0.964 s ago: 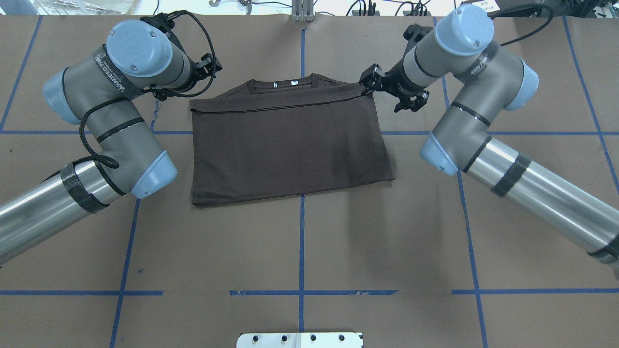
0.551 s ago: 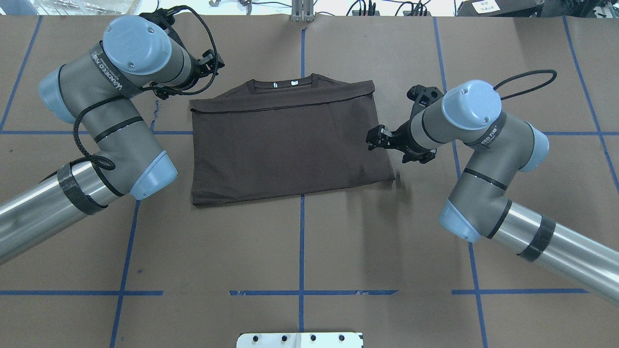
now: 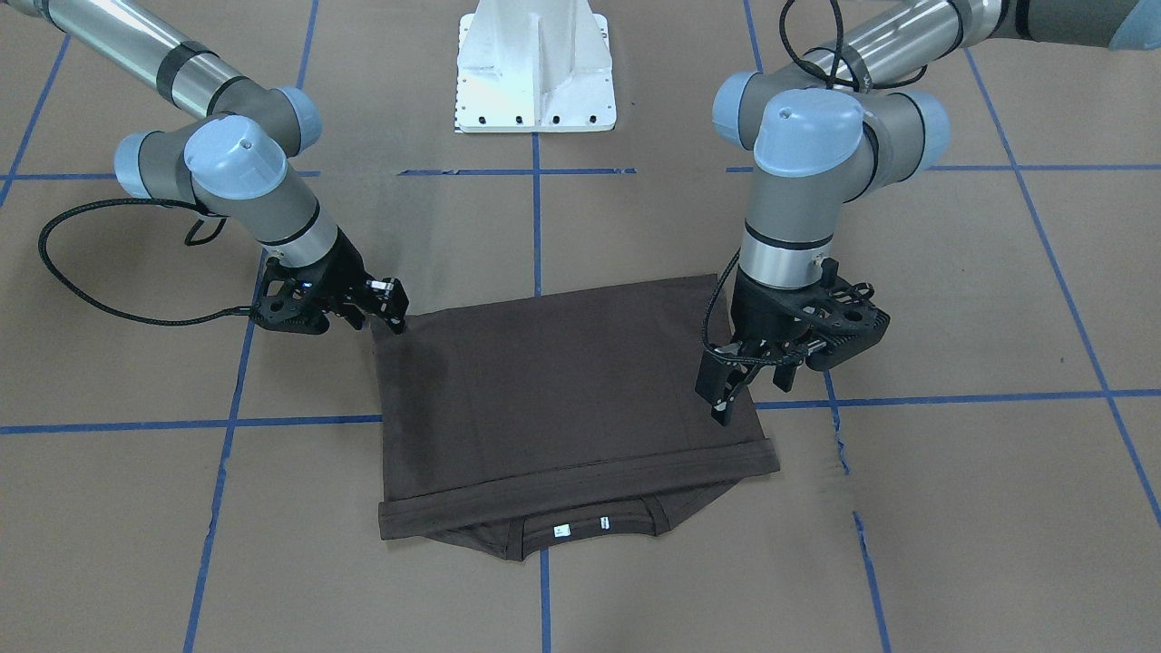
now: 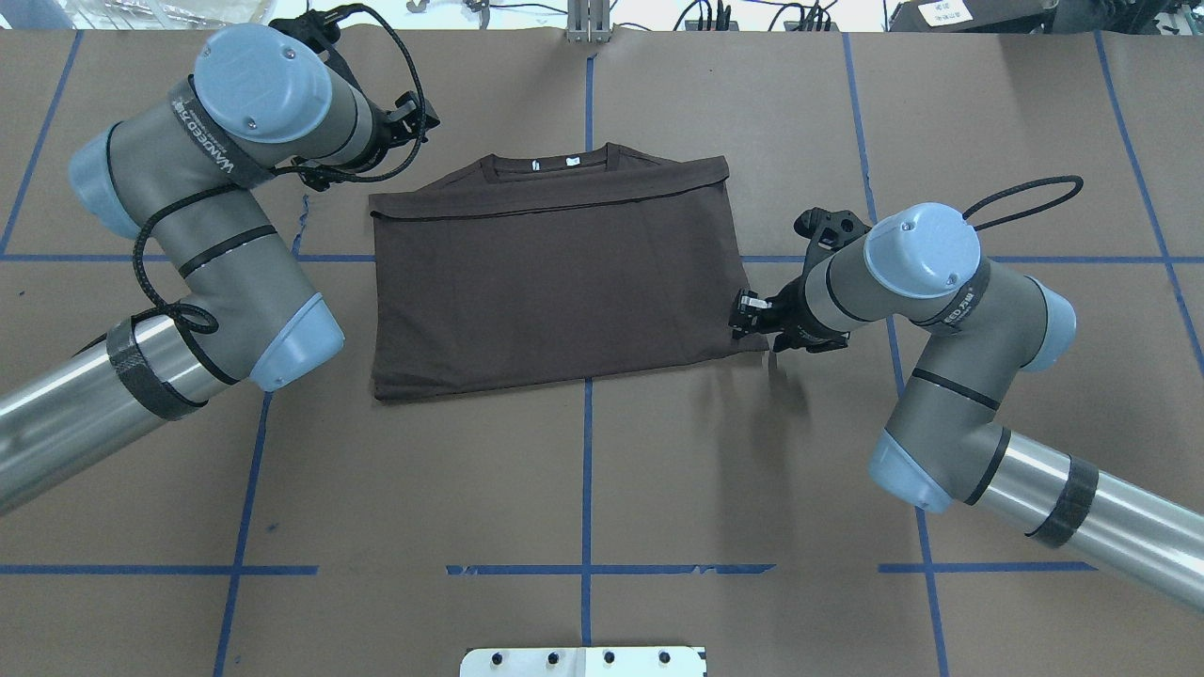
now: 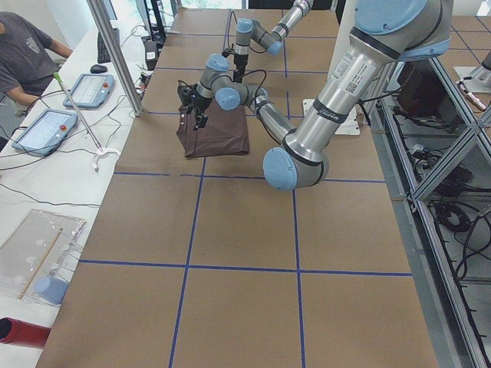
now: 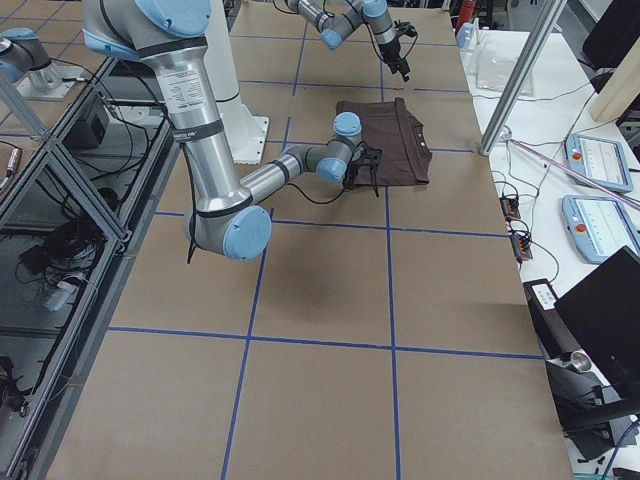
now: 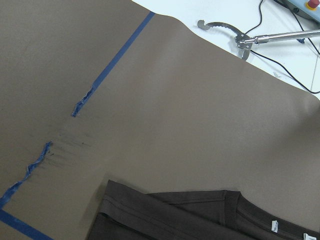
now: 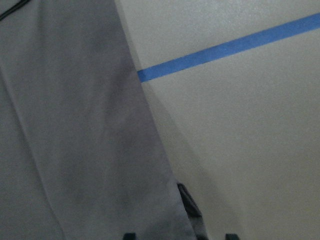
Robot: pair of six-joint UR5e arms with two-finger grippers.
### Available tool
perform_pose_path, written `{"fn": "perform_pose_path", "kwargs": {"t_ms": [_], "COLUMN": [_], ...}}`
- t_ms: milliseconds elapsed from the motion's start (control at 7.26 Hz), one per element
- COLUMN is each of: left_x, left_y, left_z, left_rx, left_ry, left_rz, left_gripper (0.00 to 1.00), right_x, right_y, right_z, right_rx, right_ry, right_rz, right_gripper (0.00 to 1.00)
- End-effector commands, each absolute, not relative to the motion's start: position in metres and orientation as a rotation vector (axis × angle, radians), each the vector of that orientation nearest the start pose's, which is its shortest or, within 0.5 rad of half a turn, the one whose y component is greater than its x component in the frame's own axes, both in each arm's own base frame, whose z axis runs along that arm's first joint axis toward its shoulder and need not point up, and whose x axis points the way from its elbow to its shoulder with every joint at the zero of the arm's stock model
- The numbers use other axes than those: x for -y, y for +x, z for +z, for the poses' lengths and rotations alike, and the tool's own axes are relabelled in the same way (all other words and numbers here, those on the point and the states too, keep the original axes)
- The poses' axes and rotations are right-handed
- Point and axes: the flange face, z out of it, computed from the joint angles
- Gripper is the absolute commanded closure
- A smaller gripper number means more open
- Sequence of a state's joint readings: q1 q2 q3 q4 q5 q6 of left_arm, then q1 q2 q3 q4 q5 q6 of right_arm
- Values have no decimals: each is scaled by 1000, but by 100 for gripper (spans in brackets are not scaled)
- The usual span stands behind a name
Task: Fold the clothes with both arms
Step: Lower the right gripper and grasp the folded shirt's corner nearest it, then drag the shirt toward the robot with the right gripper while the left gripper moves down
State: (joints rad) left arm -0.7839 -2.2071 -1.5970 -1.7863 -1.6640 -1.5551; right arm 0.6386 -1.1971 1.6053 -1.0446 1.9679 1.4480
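The dark brown T-shirt (image 4: pixel 555 273) lies folded flat in the middle of the table, with its collar (image 3: pixel 562 531) on the far side from the robot. My right gripper (image 4: pixel 740 317) is low at the shirt's right edge near the robot-side corner. It is open, and in the right wrist view the fabric edge (image 8: pixel 150 165) runs between the fingertips. My left gripper (image 3: pixel 719 408) hangs open above the table by the shirt's far left corner (image 7: pixel 107 210), holding nothing. In the overhead view its fingers show beyond its own wrist.
The white pedestal base (image 3: pixel 535 73) stands at the robot's side of the table. Blue tape lines (image 4: pixel 586 470) cross the brown table cover. A side table beyond the far edge holds tablets (image 5: pixel 84 88) and a metal tool (image 7: pixel 235 37); a person (image 5: pixel 23 54) sits there.
My right gripper moved from the shirt's far right corner back along the right edge to the near right corner. The left arm shifted only slightly.
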Motion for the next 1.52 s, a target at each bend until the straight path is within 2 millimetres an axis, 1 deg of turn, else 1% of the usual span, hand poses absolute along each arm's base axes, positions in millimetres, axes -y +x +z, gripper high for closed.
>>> {"fn": "perform_pose_path", "kwargs": {"t_ms": [0,138,413,551,689,827,964,1102,1240,1378], "left_x": [583,583,582,583,583,581,581,580,579,576], "left_y": [409,409,410,409,409,407,407,406,406,406], "left_z": [252,252,250,249,248,243,243,242,242,239], "left_rx": [-855,-855,-856,-857,-859,-869,-869,-872,-876,-883], "left_ry": [265,265,266,267,268,272,272,272,266,266], "left_rz": [-678,-678,-675,-676,-676,-675,-675,-676,-692,-691], "left_gripper": [0,0,0,0,0,0,0,0,0,0], "right_x": [467,467,470,468,464,448,408,356,297,245], "right_y": [-461,-462,-457,-456,-450,-443,-433,-410,-380,-358], "right_z": [380,378,381,381,386,385,389,396,406,414], "right_rx": [987,989,990,998,1003,1016,1024,1023,1002,968], "right_ry": [8,10,-9,-34,-59,-77,-95,-122,-164,-215], "right_rz": [291,290,290,277,268,247,204,159,106,40], "right_gripper": [70,100,100,100,100,100,100,100,100,100]}}
